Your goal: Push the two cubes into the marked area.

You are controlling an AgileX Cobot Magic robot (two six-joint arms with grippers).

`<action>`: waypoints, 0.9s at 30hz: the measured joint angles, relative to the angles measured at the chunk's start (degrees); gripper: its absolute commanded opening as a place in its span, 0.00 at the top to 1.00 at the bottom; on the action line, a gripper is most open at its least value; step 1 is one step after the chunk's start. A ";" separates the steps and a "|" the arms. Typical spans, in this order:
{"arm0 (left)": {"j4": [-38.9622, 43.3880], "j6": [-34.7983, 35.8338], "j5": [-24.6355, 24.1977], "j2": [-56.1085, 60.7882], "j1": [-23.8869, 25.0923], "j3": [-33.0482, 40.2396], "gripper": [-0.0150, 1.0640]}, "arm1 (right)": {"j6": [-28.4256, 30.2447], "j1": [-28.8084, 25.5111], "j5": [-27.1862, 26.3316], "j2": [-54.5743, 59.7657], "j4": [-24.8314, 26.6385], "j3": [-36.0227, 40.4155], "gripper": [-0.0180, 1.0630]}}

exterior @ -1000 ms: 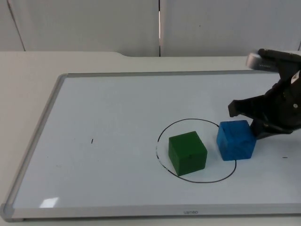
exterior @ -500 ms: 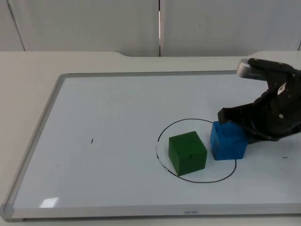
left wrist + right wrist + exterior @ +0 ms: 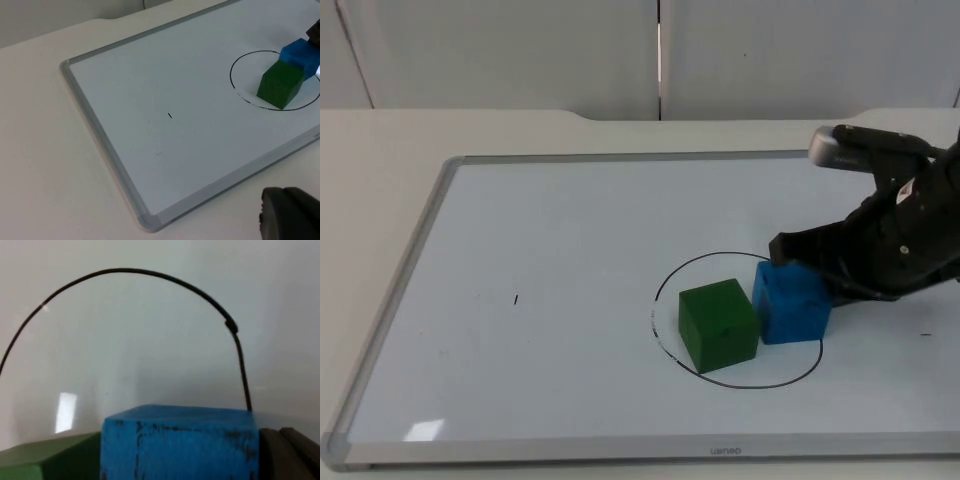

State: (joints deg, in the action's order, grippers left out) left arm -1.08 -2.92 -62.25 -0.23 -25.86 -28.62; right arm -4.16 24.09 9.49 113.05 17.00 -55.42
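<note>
1. Cubes: we count two, a blue cube [image 3: 791, 302] and a green cube [image 3: 718, 324], both on the whiteboard [image 3: 560, 240] lying on the surface.
2. We see the right end effector [image 3: 800, 262] pressed against the blue cube's far side, placed there, we judge, to shove it inward; its fingers are shut.
3. Both cubes sit inside the one drawn circle [image 3: 665, 280], the blue one near its line and just beside the green.
4. Our left end effector [image 3: 290, 215] waits off the board.

two cubes, one green cube [image 3: 718, 325] and one blue cube [image 3: 791, 301], one drawn circle [image 3: 680, 274], one whiteboard [image 3: 540, 230].
</note>
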 measured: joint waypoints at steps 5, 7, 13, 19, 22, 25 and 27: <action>0.11 0.00 0.00 0.00 0.00 0.00 0.99 | 0.00 0.23 -0.08 0.00 0.13 0.00 0.98; 0.11 0.00 0.00 0.00 0.00 0.00 0.99 | 0.12 0.23 -0.08 0.00 0.13 0.00 0.98; 0.22 0.00 0.00 0.00 0.00 0.00 0.99 | 0.22 0.23 0.14 0.00 0.13 0.00 0.98; 0.22 0.00 0.00 0.00 0.00 0.00 0.99 | 0.22 0.23 0.62 0.00 0.13 0.00 0.98; 0.22 0.00 0.00 0.00 0.00 0.00 0.99 | 0.22 0.23 0.86 0.00 0.13 0.00 0.98; 0.22 0.00 0.00 0.00 0.00 0.00 0.99 | 0.70 0.23 0.86 0.00 0.13 0.00 0.98; 0.22 0.00 0.00 0.00 0.00 0.00 0.99 | 2.32 0.23 0.86 -0.22 0.13 0.00 0.98</action>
State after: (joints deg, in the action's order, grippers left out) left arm -0.86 -2.92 -62.25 -0.23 -25.86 -28.62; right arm -1.84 24.32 10.35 112.82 17.13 -55.42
